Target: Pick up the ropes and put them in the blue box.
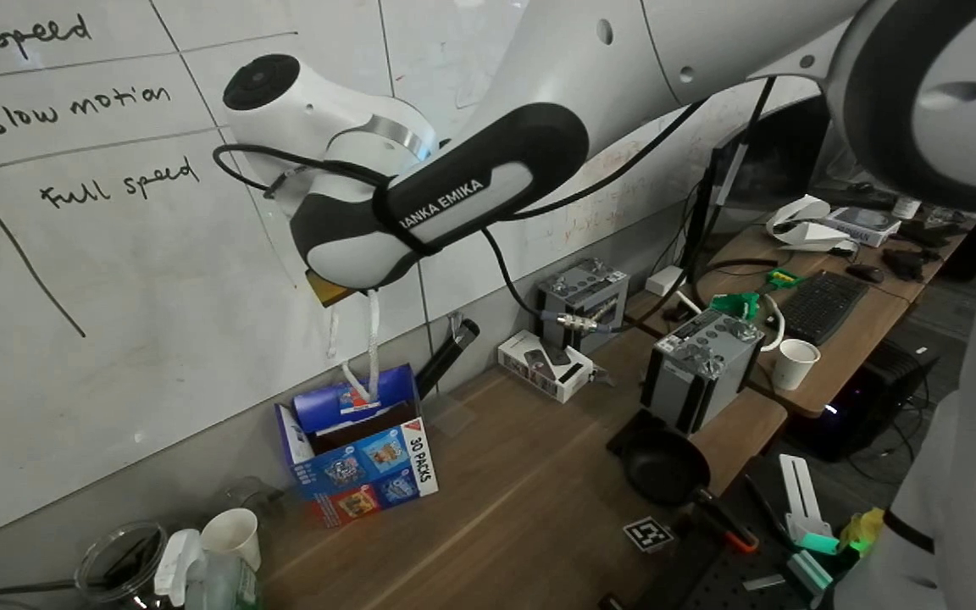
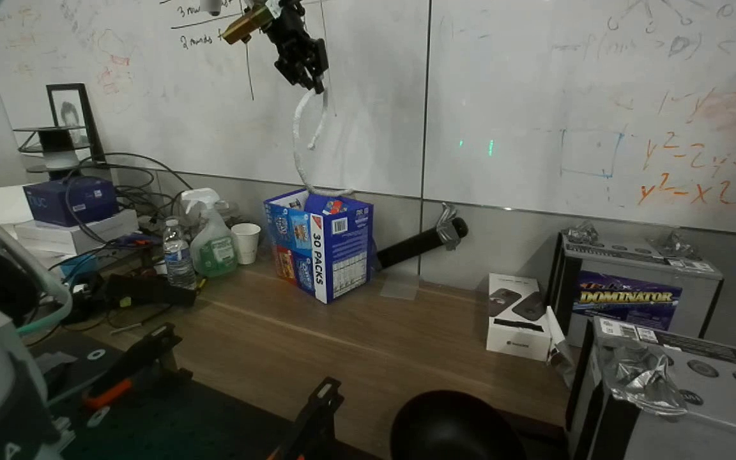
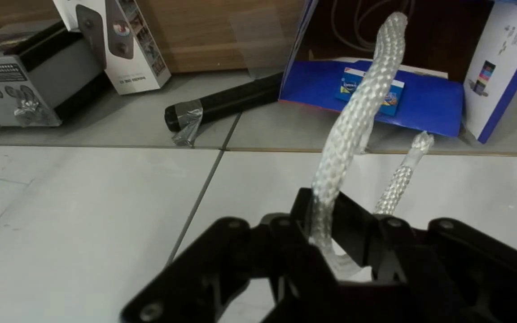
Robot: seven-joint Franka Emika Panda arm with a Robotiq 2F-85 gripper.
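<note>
A white braided rope (image 2: 298,137) dangles in a loop from my gripper (image 2: 319,86), high above the table before the whiteboard. In the wrist view the jaws are shut on the rope (image 3: 350,119), with a short frayed end sticking out on the right. The blue box (image 1: 361,474) stands upright against the wall with its top open. Below the gripper, the rope (image 1: 373,339) reaches down to the box's back flap; whether it touches cannot be told. Thin pale cord loops (image 3: 340,37) show inside the box. The arm hides the fingers in an exterior view.
Beside the box are a paper cup (image 2: 246,243), a spray bottle (image 2: 213,246) and a taped black tube (image 2: 419,246). A white carton (image 1: 546,364), grey battery-like units (image 1: 700,364) and a black pan (image 1: 666,466) occupy the far side. The whiteboard rises right behind the box.
</note>
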